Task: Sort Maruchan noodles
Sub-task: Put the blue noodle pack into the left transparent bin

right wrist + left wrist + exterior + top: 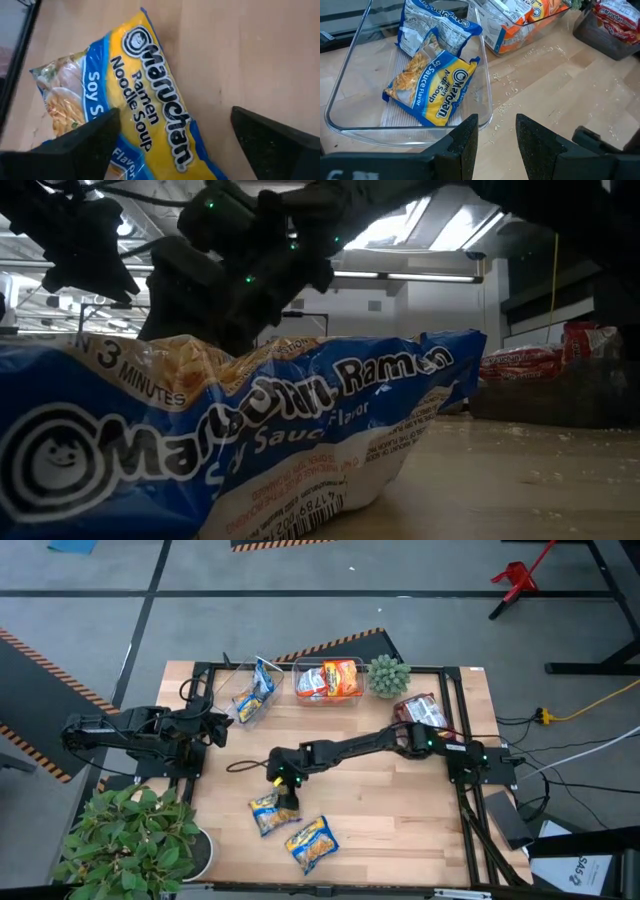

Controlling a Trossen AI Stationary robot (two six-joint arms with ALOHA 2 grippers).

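Hovering with fingers spread wide and empty over the yellow-and-blue packet (pixel 268 812) lying flat near the tabletop's (pixel 390 810) six o'clock edge, the right hand (pixel 285 790) could, I reckon, skid off that slick crinkly wrapper and shove it toward the second packet (pixel 311 842).

Near left: blue Maruchan packet (pixel 230 440) lying flat
Above it: dark gripper (pixel 235 275)
Far right: red packets (pixel 525 362)
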